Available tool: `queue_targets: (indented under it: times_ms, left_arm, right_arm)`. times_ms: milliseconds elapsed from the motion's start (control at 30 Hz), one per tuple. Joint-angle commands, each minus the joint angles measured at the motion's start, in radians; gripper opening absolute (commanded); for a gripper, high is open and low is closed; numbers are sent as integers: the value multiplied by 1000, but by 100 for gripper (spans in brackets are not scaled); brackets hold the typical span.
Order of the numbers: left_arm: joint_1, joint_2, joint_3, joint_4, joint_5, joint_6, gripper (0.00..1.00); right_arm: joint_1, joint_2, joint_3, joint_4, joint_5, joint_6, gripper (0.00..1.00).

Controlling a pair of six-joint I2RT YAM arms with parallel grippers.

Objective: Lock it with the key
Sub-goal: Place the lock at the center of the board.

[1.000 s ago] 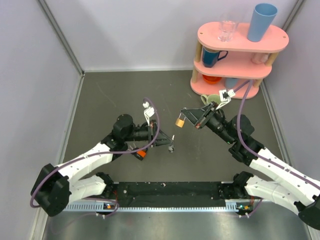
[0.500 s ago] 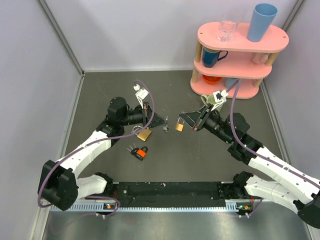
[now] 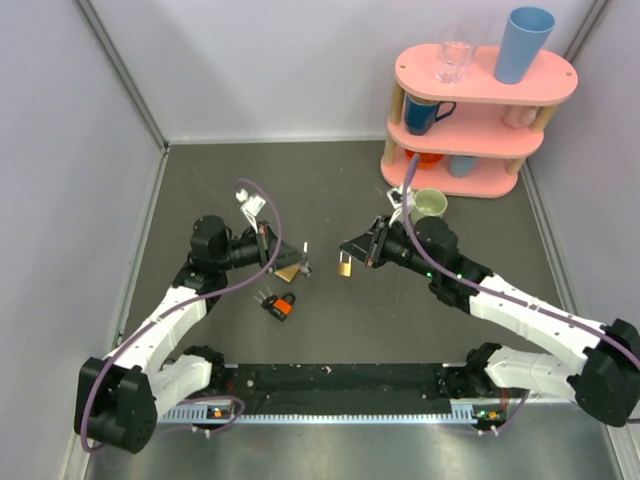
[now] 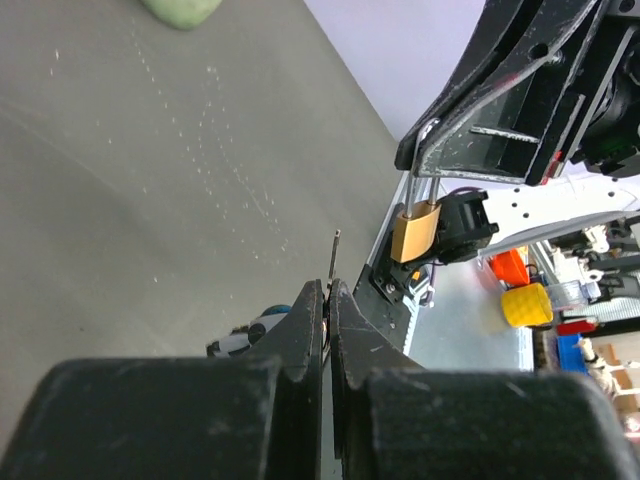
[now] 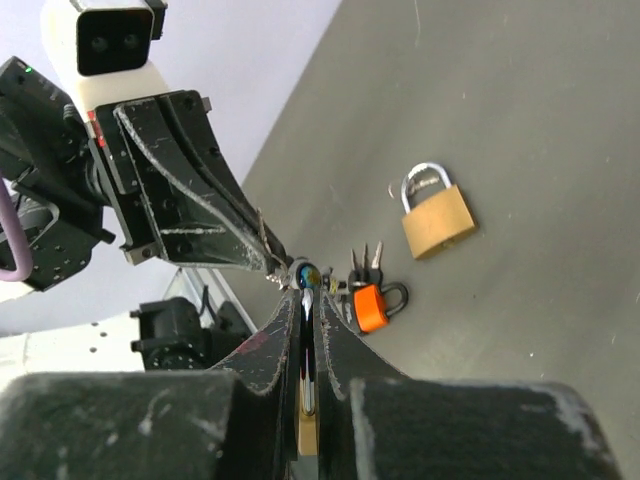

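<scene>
- The worktop (image 3: 200, 190) has bare room behind and to the left of the two arms. The side walls (image 3: 60, 150) stand close to the arms' elbows, so either edge could hinder a move.
- The pink tiered shelf (image 3: 560, 85) and the green cup (image 3: 431, 203) sit behind the right arm. A wide swing back by its elbow could clip the cup, which is the nearer of the two.
- The left gripper (image 3: 298, 261) and right gripper (image 3: 350, 251) face each other, near but apart. Closing that gap off-line could knock fingers together rather than bring key to lock.
- The large brass padlock (image 5: 437, 222) lies just under the left gripper, with the orange-and-black padlock (image 3: 281, 306) near it. Dipping low could scrape or drag them.
- The small brass padlock (image 4: 415, 231) hangs by its shackle, on which the right gripper is clamped. Hanging like this, it may swing or twist when pushed, spoiling the insertion.
- The key (image 4: 334, 255) is pinched between the left gripper's closed fingers, its thin blade poking upward from the tips, across the line to the hanging padlock. Only a sliver is held, so a side load could tilt it or make it slip.
</scene>
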Motion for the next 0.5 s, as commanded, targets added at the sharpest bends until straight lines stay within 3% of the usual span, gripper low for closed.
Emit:
queue_targets:
  times_ms: [0,467]
  left_arm:
    - [6,-40,-100,113,13,-78,0]
    - [4,-6,-166,77,-4,-52,0]
  right_arm:
    - [-13,73,6,90,-75,-10,0]
    - [-10,378,30,200,-225,-4,0]
